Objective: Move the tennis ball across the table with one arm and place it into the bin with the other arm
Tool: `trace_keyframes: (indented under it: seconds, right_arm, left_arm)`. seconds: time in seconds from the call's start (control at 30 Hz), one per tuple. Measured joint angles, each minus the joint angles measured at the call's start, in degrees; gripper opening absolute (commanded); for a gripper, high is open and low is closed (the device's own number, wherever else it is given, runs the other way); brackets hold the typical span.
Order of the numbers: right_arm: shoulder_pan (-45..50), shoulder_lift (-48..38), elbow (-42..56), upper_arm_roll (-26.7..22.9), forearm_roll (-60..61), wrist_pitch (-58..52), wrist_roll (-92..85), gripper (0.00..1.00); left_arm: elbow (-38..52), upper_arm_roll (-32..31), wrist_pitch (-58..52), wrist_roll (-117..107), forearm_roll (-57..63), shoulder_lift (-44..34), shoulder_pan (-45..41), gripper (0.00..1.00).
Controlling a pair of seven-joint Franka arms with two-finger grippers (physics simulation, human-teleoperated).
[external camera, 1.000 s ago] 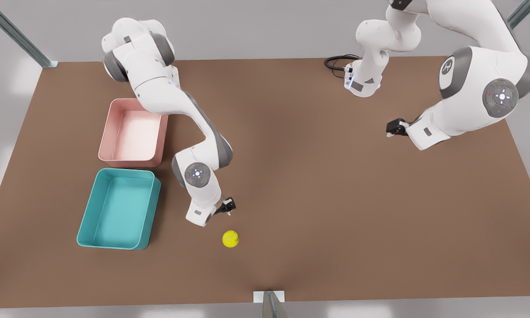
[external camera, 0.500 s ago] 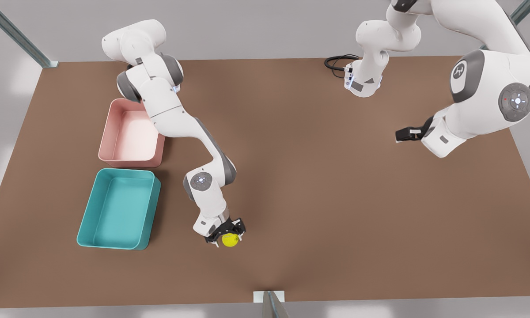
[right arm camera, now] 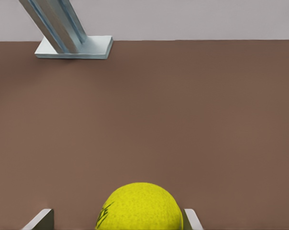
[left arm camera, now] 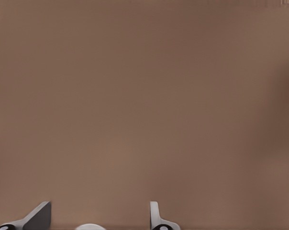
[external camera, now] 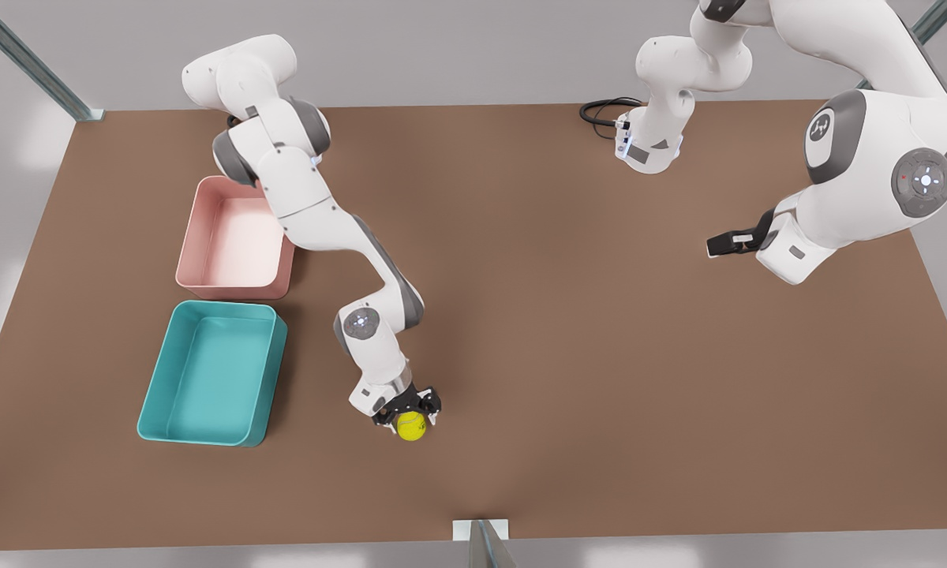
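Observation:
The yellow-green tennis ball (external camera: 411, 427) (right arm camera: 139, 207) rests on the brown table (external camera: 568, 331) near its front edge, to the front view's right of the teal bin (external camera: 222, 307). My right gripper (external camera: 409, 418) (right arm camera: 116, 221) is down over the ball and open, with one finger on each side of it. In the right wrist view a gap shows between one finger and the ball. My left gripper (external camera: 715, 244) (left arm camera: 99, 218) waits open above bare table at the front view's right, with nothing between its fingers.
A pink tub (external camera: 237, 182) stands just behind the teal bin. A black cable (external camera: 600, 110) lies by the far arm base. A metal post foot (external camera: 480, 530) (right arm camera: 75, 48) sits at the table's front edge, close to the ball.
My right gripper has moved from beside the ball to down over it, and its fingers now straddle it. The left arm drew back slightly toward the front view's right. The ball stayed put.

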Motion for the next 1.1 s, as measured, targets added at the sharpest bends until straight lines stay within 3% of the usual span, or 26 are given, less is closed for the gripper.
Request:
trace_keyframes:
  seconds: [0.73, 0.87, 1.0, 1.1]
  right_arm:
    - [0.4, 7.51, 6.1, -0.16, -0.38, 4.05, 1.42, 1.0]
    - [0.38, 7.58, 6.18, -0.12, -0.05, 4.43, 0.92, 0.66]
    - [0.39, 6.74, 6.24, -0.06, 0.07, 4.74, 0.63, 0.5]
    - [0.39, 6.13, 6.24, -0.01, 0.16, 5.19, 0.54, 0.48]
  left_arm:
    - [0.08, 0.0, 0.07, -2.65, 0.08, 0.71, 0.05, 1.0]
    - [0.12, 0.0, 0.12, -2.87, 0.11, 0.84, 0.02, 1.0]
    - [0.16, 0.0, 0.14, -3.05, 0.12, 0.84, 0.05, 1.0]
    - [0.17, 0.0, 0.15, -3.16, 0.13, 0.85, 0.04, 1.0]
